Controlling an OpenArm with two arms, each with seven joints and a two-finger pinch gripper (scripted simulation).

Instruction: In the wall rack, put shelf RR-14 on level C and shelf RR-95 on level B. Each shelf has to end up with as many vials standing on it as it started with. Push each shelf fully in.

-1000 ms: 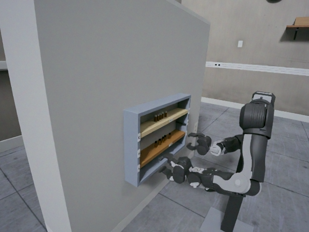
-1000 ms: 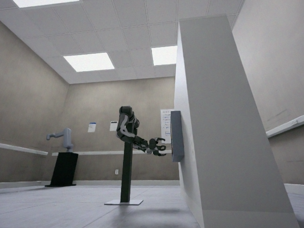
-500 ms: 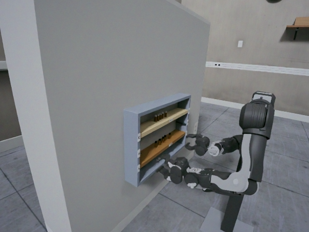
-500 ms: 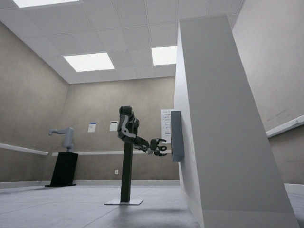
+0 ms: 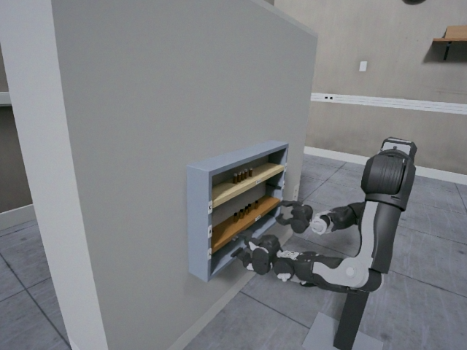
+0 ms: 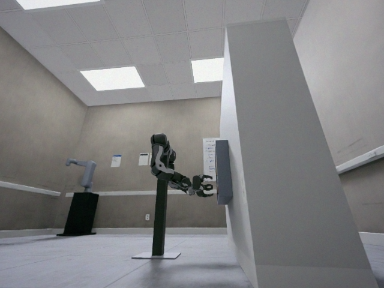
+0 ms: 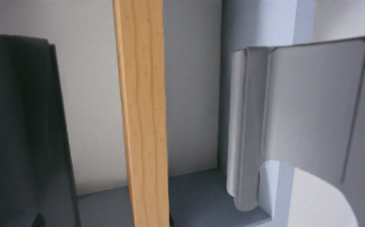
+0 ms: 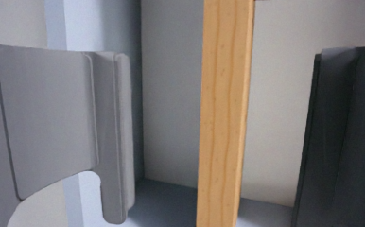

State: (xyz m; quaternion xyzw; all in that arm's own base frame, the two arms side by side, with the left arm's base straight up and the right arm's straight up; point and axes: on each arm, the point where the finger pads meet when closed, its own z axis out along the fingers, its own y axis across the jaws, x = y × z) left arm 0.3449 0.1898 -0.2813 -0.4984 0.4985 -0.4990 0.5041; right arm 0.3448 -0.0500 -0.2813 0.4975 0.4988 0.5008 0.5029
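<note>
Well, the left gripper [image 5: 236, 245] [image 6: 212, 191] [image 7: 151, 128] and right gripper [image 5: 279, 211] [image 6: 212, 182] [image 8: 215, 137] stand partly open, holding nothing. The orange shelf [image 5: 226, 235] [image 7: 144, 113] [image 8: 224, 113] (vials [image 5: 241, 213] aboard) sits at A in the rack [image 5: 198, 226] [image 6: 224, 173] [image 7: 265, 24] [image 8: 101, 24]; the pale shelf [image 5: 230, 192], also bearing vials, is at C. Their labels are too small to read.

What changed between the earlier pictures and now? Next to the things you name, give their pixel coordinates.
Both the left gripper [image 5: 234, 245] [image 6: 212, 182] [image 7: 150, 123] and right gripper [image 5: 279, 211] [image 6: 212, 191] [image 8: 215, 128] moved closer to the wall rack [image 5: 198, 226] [image 6: 224, 173]. In the background, the pale arm [image 6: 88, 173] raised its forearm. Nothing was taken hold of or let go; both grippers' fingers stay apart. The pale upper shelf [image 5: 227, 195], orange lower shelf [image 5: 226, 234] [image 7: 144, 113] [image 8: 224, 113] and their vials look unmoved.
</note>
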